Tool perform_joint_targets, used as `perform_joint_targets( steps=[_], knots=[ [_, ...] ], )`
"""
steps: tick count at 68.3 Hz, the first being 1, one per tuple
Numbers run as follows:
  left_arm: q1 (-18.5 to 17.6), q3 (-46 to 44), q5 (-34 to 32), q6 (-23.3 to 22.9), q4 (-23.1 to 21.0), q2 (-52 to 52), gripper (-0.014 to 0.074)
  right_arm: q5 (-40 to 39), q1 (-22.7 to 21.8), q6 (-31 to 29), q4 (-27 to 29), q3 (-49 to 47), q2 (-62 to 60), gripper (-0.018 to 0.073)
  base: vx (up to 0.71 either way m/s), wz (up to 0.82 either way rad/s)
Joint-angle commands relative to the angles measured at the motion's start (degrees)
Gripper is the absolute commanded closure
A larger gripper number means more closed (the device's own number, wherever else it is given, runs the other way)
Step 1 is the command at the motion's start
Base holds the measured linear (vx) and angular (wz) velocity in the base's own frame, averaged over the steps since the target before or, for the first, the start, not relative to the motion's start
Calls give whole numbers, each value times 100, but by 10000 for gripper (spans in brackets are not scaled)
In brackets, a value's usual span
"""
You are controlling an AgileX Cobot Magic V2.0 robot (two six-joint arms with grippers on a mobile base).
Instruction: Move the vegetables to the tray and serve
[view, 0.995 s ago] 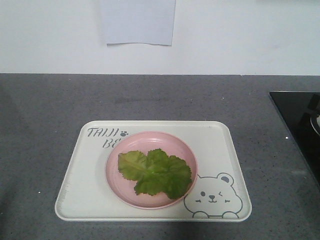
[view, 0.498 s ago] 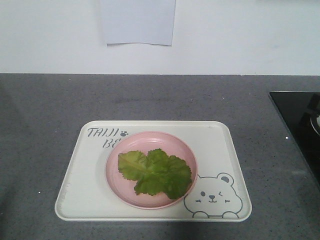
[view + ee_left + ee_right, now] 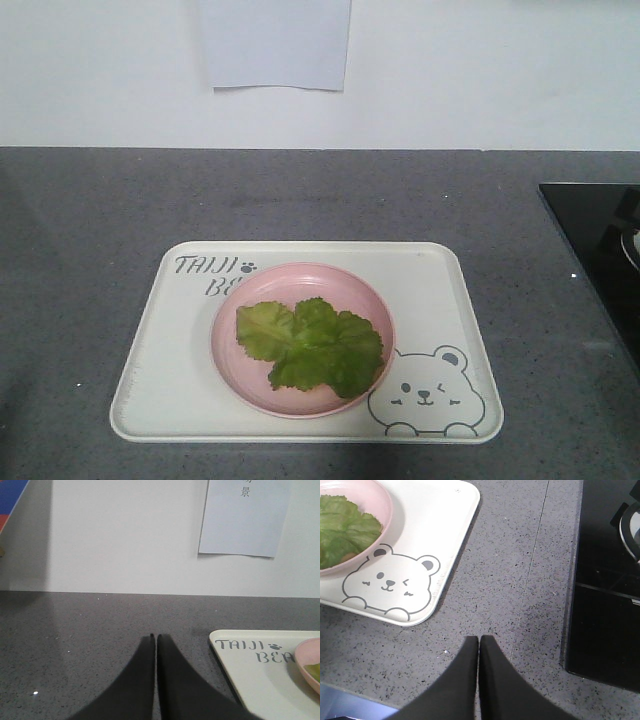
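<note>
Lettuce (image 3: 311, 346) lies on pink plate (image 3: 232, 350), plate sits on tray (image 3: 455, 320) on grey bench (image 3: 90, 230) | left tool (image 3: 155, 638) and right tool (image 3: 479, 639) closed, empty, off tray | step: transfer apparently done; next likely lifting tray by both rims.

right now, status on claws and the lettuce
Left claw shut, empty, left of tray. Right claw shut, empty. Lettuce on pink plate, on the tray. Nothing blocking.
</note>
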Motion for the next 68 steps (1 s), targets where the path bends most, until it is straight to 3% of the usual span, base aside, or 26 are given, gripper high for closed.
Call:
perform_joint_targets(
  steps=[1, 12, 35, 52, 68],
  knots=[
    [16, 138, -411, -26, -7, -89, 603, -323, -8, -54, 22, -133, 36, 567, 0, 0],
    [16, 138, -411, -26, -7, -89, 603, -701, -8, -4, -206, -125, -75, 567, 0, 0],
    [16, 138, -411, -26, -7, -89, 603, -3785, -8, 1456, -1215, 1758, -1320, 567, 0, 0],
    [16, 138, -411, -26, -7, -89, 603, -5268, -8, 1451, -1194, 3008, -2181, 567, 0, 0],
    [16, 138, -411, -26, -7, -89, 603, -5946, -8, 1611, -1172, 3838, -2755, 564, 0, 0]
  ],
)
